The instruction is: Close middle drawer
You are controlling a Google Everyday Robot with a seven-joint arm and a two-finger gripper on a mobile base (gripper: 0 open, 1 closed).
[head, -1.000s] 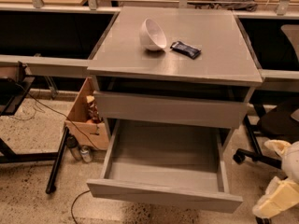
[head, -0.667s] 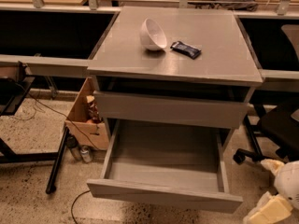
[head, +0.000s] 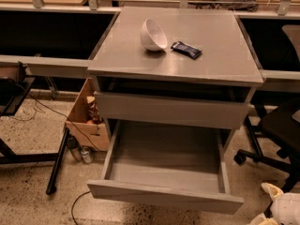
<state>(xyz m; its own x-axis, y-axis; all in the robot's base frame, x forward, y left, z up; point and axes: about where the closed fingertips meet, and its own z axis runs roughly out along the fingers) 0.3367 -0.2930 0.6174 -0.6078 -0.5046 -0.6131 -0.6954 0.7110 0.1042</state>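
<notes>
Middle drawer [head: 164, 197] out, pincer [head: 271, 213] low right

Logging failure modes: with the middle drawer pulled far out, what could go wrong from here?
The gripper sits at the bottom right, beyond the right end of the middle drawer; an off-centre push might skew or jam it. The base of the office chair close by could block its approach. A hard shove might jolt the tipped white bowl on top.
</notes>
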